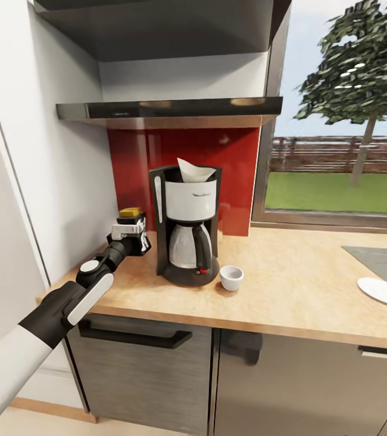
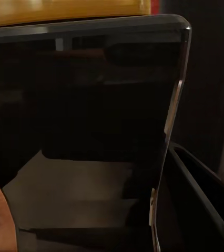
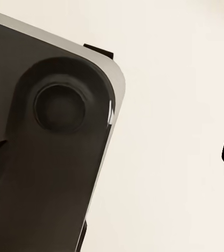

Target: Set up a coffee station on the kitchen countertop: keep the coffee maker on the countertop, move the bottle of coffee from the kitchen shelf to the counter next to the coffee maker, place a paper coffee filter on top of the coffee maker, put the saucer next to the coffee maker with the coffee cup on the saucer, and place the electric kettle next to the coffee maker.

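coffee jar held beside the machine

the script on the coffee maker (image 1: 188, 233) is too blurred to read. your left gripper (image 1: 130, 233) is clamped on the bottle of coffee (image 1: 130, 213), dark with a golden-brown lid, just left of the machine over the kitchen countertop (image 1: 290, 284). a paper coffee filter (image 1: 194, 171) sits on top. the coffee cup (image 1: 231, 278) stands just right of the base; the saucer (image 1: 384, 291) lies well apart, beside the sink (image 1: 384, 259).

Soft daylight — dim, murky left wrist view
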Tool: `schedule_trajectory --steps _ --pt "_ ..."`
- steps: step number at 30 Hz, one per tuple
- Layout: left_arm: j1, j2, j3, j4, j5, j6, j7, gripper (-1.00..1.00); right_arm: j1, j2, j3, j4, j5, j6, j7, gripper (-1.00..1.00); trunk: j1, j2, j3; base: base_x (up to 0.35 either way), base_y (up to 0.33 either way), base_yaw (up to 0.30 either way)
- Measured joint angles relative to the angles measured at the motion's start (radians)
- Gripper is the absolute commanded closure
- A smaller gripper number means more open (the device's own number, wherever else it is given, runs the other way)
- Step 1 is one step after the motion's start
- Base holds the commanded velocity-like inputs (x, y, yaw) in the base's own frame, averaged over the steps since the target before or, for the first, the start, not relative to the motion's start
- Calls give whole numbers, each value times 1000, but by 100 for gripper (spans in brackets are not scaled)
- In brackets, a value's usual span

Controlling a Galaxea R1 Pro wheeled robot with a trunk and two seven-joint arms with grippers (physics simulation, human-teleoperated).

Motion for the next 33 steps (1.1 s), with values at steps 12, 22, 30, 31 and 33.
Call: schedule_trajectory --steps 12,22,30,31,33 --pt "0 0 0 1 0 0 0 100 0 0 0 0 0 0 0 -100 46 -84 -38 0 0 0" --pt "0 0 0 1 0 0 0 100 0 0 1 0 0 0 0 -100 84 -154 -69 0 0 0" --pt "0 0 0 0 -1 -1 0 100 0 0 0 0 0 0 0 -100 92 -168 -75 0 0 0" --pt "0 0 0 0 -1 -1 0 100 0 0 0 0 0 0 0 -100 92 -168 -75 0 0 0" --pt "0 0 0 0 -1 -1 0 100 0 0 0 0 0 0 0 -100 92 -168 -75 14 0 0"
